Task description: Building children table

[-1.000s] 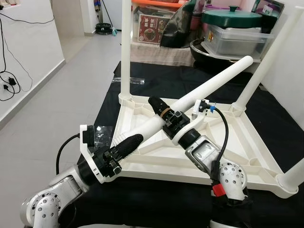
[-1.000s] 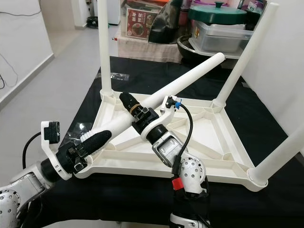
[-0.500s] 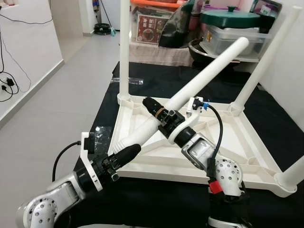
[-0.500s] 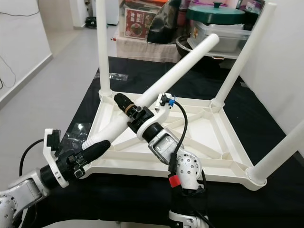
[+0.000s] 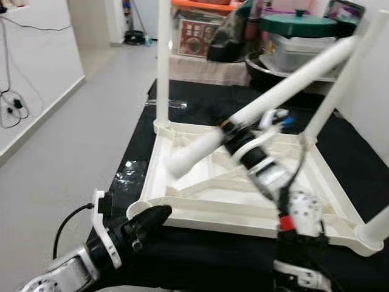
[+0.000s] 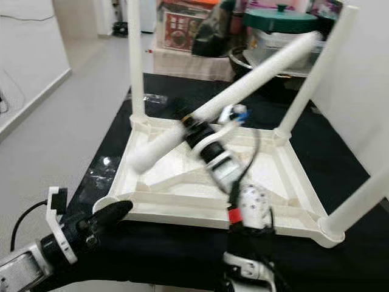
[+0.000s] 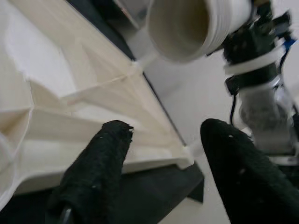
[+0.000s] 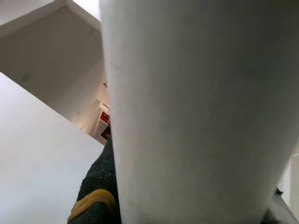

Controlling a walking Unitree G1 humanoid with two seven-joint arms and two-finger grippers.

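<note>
Leg (image 5: 276,97) under inspection: a long white plastic tube, hollow, as the left wrist view shows its open round end. Judged light and stiff, with a smooth, likely slippery wall; a grip near the middle balances it, while a grip closer to the open end would give better control for seating it.

The leg lies diagonally across the centre of the frame, its open end low at centre-left above the tabletop (image 5: 200,204), its far end high at upper right. The tabletop lies upside down on a black cloth (image 5: 200,106); three legs already stand in its corner sockets, and the near-left socket (image 5: 137,210) is empty.

Right gripper (image 5: 234,131): jaws closed around the leg roughly a third of the way up from its open end, forearm raised steeply from lower right. The view is motion-blurred.

Left gripper (image 7: 163,154): jaws open and holding nothing, low at lower left of the frame, just short of the empty socket, with the leg's open end above and apart from it.
</note>
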